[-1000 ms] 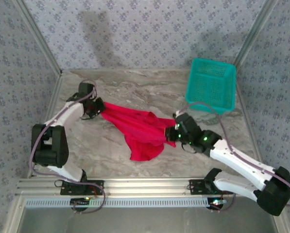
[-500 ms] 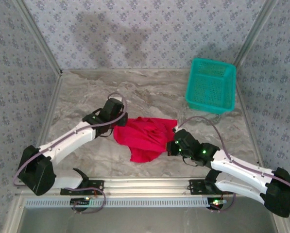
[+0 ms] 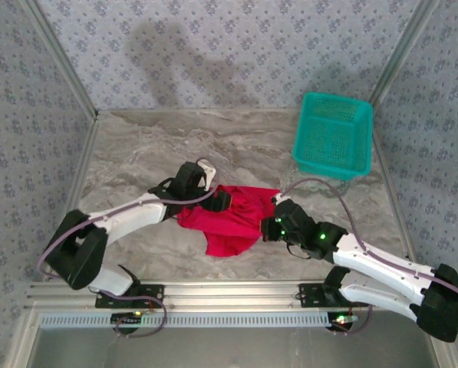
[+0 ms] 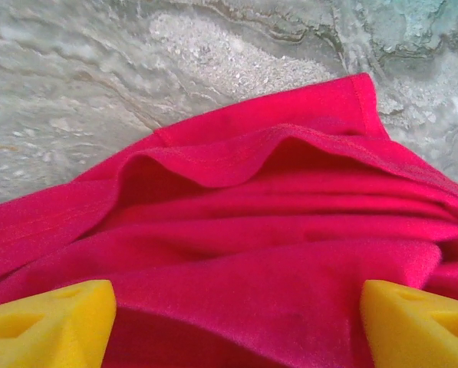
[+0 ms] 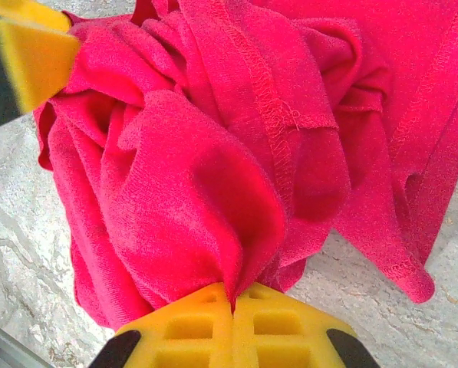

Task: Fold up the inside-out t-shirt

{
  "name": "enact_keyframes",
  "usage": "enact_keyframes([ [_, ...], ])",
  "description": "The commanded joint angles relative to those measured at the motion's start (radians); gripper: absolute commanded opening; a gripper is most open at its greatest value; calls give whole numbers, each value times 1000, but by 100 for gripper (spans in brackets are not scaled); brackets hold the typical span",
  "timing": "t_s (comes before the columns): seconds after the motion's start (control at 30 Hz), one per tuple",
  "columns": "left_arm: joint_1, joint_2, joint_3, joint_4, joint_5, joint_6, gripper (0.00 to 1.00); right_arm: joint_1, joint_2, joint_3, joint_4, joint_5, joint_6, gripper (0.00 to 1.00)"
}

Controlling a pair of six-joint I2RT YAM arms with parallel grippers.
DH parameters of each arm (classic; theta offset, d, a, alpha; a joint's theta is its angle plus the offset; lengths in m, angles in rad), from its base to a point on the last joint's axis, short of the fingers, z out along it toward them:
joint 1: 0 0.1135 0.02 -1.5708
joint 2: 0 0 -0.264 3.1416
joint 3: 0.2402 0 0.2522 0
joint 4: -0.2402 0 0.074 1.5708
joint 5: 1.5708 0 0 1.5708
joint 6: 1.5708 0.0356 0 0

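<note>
**Two robot arms meeting over a crumpled red t-shirt**

From above, one grey marble-patterned table (image 3: pixel 136 146) is lying under two white and black arms, which are reaching in from the near edge. One inside-out t-shirt (image 3: pixel 229 222), bright red, is lying bunched on the table between the two grippers, touching both. One teal mesh basket (image 3: pixel 332 138) is standing well beyond the right gripper (image 3: pixel 268 228), at the far right corner, apart from the cloth.

The left gripper (image 3: pixel 217 201) is sitting over the shirt's far edge. Its wrist camera is giving what the overhead picture is too small to tell: two yellow pads (image 4: pixel 44 322) are standing wide apart at the bottom corners, and the jaws are open, gripping nothing. Red cloth is spreading in soft ridges under and ahead of them, and a folded hem is running across, with bare table beyond it.

The right wrist camera is looking closely at a tight pinch. Its two yellow pads (image 5: pixel 205 326) are pressing together with a gathered peak of red cloth caught between them, so this gripper is clamping the shirt. One raised seam (image 5: pixel 271 115) of exposed stitching is running down the bundle ahead of the pads.
</note>
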Motion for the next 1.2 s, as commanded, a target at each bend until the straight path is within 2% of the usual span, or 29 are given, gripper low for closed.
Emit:
enact_keyframes([
  [0.0,-8,70,51,59,55,-28,80,0,-1,37,-42,33,-16,0],
  [0.07,-7,81,40,92,56,-44,73,-5,-7,44,-60,42,-19,0],
  [0.1,-8,78,40,102,60,-47,62,-8,-11,46,-70,46,-19,0],
  [0.2,-4,52,69,83,54,-46,12,-24,-28,40,-85,45,-19,0],
  [0.23,1,42,93,53,34,-47,0,-30,-32,41,-97,42,-17,0],
  [0.33,49,8,229,-84,6,-32,0,-70,-31,63,-141,41,-31,0],
  [0.5,259,15,671,-304,75,-111,0,-256,4,177,-199,-5,-129,0],
  [0.6,347,52,928,-413,87,-165,0,-339,14,252,-233,-30,-168,0],
  [0.67,387,61,1012,-463,89,-186,0,-367,14,269,-267,-19,-163,0],
  [0.77,432,29,966,-474,96,-199,0,-381,5,223,-274,-18,-139,0],
  [0.87,460,-29,792,-413,111,-224,0,-381,-11,113,-271,-21,-84,0],
  [1.0,470,-85,574,-305,122,-254,0,-381,-35,-23,-271,-35,-21,0],
  [1.17,469,-68,433,-211,190,-298,0,-382,-23,-71,-273,-31,7,0],
])
